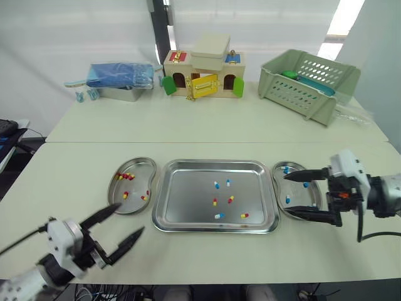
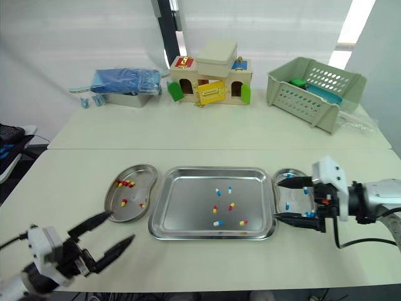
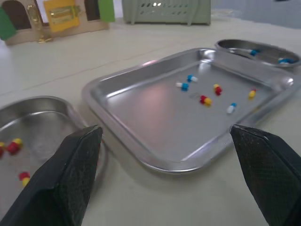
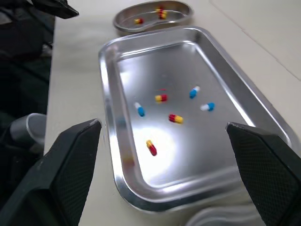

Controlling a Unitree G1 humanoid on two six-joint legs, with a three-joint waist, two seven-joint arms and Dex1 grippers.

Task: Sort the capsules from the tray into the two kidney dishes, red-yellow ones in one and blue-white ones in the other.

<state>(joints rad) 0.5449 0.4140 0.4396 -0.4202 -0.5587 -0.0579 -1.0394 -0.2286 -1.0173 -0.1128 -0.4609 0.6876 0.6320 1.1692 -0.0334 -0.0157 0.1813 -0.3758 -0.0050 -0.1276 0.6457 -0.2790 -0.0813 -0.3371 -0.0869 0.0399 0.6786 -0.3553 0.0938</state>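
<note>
Low at near edge of worktop (image 1: 75, 182), left end effector (image 1: 130, 218), black fingers (image 1: 103, 215) spread, just short of shiny steel kidney dish (image 1: 135, 167) with red-yellow capsules (image 1: 125, 177). Level over other dish (image 1: 298, 193), right end effector (image 1: 288, 195), spread too. Six loose capsules (image 1: 230, 199) in rectangular tray (image 1: 164, 207) between.

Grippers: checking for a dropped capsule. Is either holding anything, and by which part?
Nothing is held: the left gripper and right gripper are both open and empty.

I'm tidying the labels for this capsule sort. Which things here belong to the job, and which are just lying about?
Job: tray, its six capsules, left kidney dish (red-yellow), right kidney dish (blue-white), left gripper, right gripper.
Lying about: toy house, green basket, blue package, metal box.
</note>
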